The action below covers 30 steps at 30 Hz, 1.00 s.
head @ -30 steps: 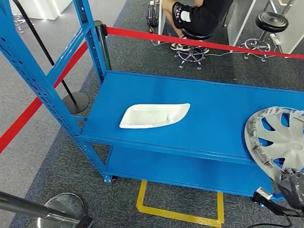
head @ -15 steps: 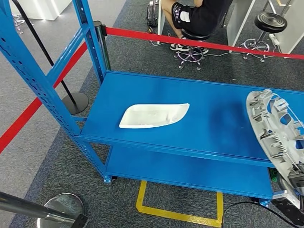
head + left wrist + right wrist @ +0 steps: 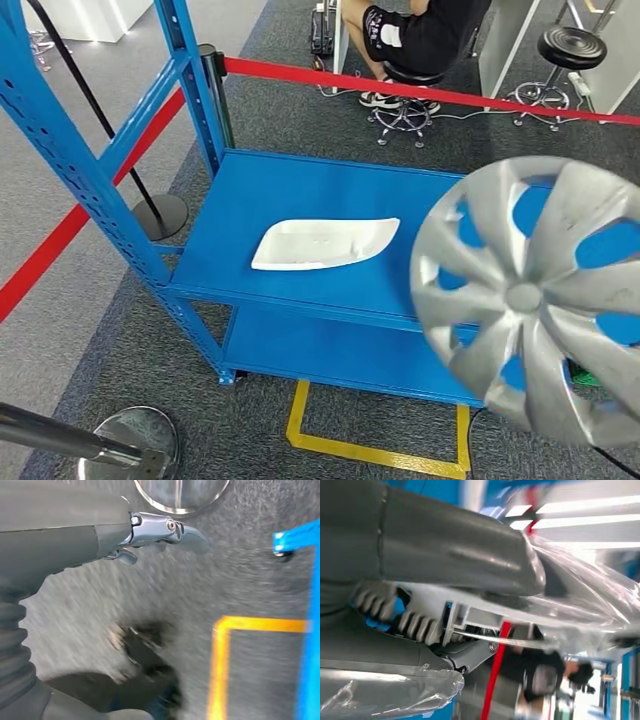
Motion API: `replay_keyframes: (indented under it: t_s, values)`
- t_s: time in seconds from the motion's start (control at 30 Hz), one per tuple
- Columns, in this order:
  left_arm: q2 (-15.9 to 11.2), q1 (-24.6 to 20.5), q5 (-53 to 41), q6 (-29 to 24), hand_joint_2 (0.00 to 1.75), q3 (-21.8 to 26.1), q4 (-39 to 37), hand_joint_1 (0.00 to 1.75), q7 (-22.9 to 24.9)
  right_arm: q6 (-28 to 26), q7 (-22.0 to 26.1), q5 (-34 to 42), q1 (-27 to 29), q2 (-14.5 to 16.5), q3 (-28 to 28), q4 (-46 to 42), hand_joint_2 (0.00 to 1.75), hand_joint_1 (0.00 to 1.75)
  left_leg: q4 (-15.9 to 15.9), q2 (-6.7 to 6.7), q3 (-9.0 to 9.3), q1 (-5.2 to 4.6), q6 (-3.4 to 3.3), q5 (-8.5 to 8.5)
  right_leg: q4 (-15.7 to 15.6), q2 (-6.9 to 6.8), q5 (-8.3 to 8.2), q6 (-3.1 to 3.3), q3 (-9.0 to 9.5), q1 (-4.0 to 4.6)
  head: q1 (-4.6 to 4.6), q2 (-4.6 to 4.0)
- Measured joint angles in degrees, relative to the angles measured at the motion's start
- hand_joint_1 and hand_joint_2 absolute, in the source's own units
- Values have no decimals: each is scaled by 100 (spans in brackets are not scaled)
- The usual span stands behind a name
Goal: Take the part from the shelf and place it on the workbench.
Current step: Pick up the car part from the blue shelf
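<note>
In rt wrist view, right hand [image 3: 444, 580] grips hubcap [image 3: 536, 300]; left hand [image 3: 113, 535] state unclear.

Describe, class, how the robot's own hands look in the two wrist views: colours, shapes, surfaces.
Left hand: smooth grey cover, ribbed dark bellows at the wrist, shiny metal finger linkage with a screw. Right hand: thick smooth grey thumb, ribbed grey finger pads, a metal link.

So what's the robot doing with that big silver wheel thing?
That is a silver hubcap, a car wheel cover. The right robot hand grips it by the rim and holds it up in front of the blue shelf. A white part lies on the shelf. The left robot hand holds nothing.
</note>
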<state>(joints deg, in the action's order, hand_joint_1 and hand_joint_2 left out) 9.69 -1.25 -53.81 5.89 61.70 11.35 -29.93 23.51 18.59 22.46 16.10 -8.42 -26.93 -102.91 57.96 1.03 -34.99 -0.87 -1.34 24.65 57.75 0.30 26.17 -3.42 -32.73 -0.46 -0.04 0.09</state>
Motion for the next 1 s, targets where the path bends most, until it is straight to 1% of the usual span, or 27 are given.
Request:
replay_keyframes:
  t_s: [0.07, 0.17, 0.23, 0.37, 0.5, 0.57, 0.63, 0.67, 0.7, 0.73, 0.77, 0.83, 0.87, 0.9, 0.93, 0.97, 1.0]
  values:
    - [24, -10, 92, 333, 175, 129, -1, 0, -64, 435, -266, 528, 52, 237, -256, -102, 0, 175, 0, 0, -7, 0, 2, -1, 2, 1, 0, 0, 7, 0, -1, 0]
    - [66, -25, 20, 644, 175, 181, -1, 0, -44, 747, -543, 1122, 11, 462, -591, -136, 0, 175, 0, 0, -8, 1, 2, 0, 2, 5, 1, 1, 7, 0, 1, 0]
    - [82, -36, -81, 730, 175, 186, -1, 0, 23, 896, -704, 1541, -40, 544, -748, -123, 0, 175, 1, 0, -8, -2, 0, 1, -1, 4, 1, 1, 7, -2, 2, 0]
    - [78, -35, -128, 665, 175, 195, -1, 0, 241, 1141, -951, 2190, -144, 715, -1085, -95, 0, 175, 4, 0, -9, -17, -10, 12, -9, 2, -1, -6, 9, -15, 1, 0]
    - [41, -33, -162, 571, 175, 221, -1, 0, 390, 1217, -1015, 2414, -223, 868, -1352, -93, 0, 175, 11, 0, -8, -34, -27, 22, -9, 4, -1, -21, 11, -31, 1, 0]
    - [26, -33, -180, 475, 175, 238, -1, 0, 511, 1254, -1044, 2436, -241, 937, -1436, -108, 0, 175, 16, 0, -8, -46, -45, 32, -10, 4, 1, -41, 13, -44, 0, 0]
    - [16, -27, -189, 361, 175, 265, -1, 0, 654, 1285, -1070, 2428, -257, 1004, -1520, -153, 0, 175, 14, 0, -7, -56, -74, 16, -18, 5, -15, -79, 23, -57, -2, 0]
    - [15, -24, -196, 325, 175, 276, -1, 0, 705, 1293, -1076, 2425, -264, 1030, -1561, -178, 0, 175, -3, -3, -3, -44, -94, -6, -14, 5, -7, -99, 19, -60, -2, 0]
    - [14, -23, -202, 302, 175, 282, -1, 0, 739, 1298, -1079, 2423, -272, 1049, -1598, -198, 0, 175, -22, -6, 1, -29, -112, -30, 27, 4, 41, -119, 2, -59, 2, 0]
    - [14, -24, -207, 290, 175, 287, -1, 0, 758, 1305, -1080, 2424, -282, 1061, -1629, -211, 0, 175, -43, -10, 3, -11, -127, -47, 155, 3, 159, -132, -48, -58, 8, 0]
    - [15, -25, -208, 286, 175, 294, -1, 0, 770, 1312, -1081, 2425, -293, 1071, -1654, -220, 0, 175, -56, -13, 5, 4, -137, -59, 404, 1, 344, -143, -144, -59, 12, 0]
    - [16, -25, -216, 283, 175, 308, -1, 0, 778, 1322, -1083, 2428, -308, 1095, -1690, -228, 0, 175, -57, -14, -3, 7, -142, -69, 1150, 1, 758, -166, -415, -64, 17, 0]
    - [18, -23, -227, 284, 175, 314, -1, 0, 777, 1325, -1089, 2435, -311, 1111, -1708, -228, 0, 175, -57, -14, -9, 8, -138, -76, 1452, 1, 875, -179, -516, -68, 14, 0]
    - [21, -22, -247, 287, 175, 316, -1, 0, 770, 1325, -1097, 2446, -314, 1125, -1725, -228, 0, 175, -56, -14, -16, 12, -128, -85, 1567, 0, 883, -191, -528, -72, 15, 0]
    - [26, -22, -273, 294, 175, 317, -1, 0, 755, 1326, -1108, 2461, -319, 1137, -1740, -228, 0, 175, -56, -13, -22, 20, -112, -97, 1454, 0, 784, -200, -432, -77, 14, 0]
    - [34, -22, -297, 303, 175, 317, -1, 0, 732, 1328, -1120, 2475, -327, 1146, -1753, -228, 0, 175, -55, -11, -28, 32, -91, -110, 1128, -1, 616, -210, -231, -85, 14, 0]
    - [40, -25, -322, 311, 175, 317, 0, 0, 702, 1332, -1131, 2488, -341, 1153, -1766, -227, 0, 175, -52, -7, -35, 39, -62, -127, 690, 3, 478, -224, 23, -94, 16, 0]
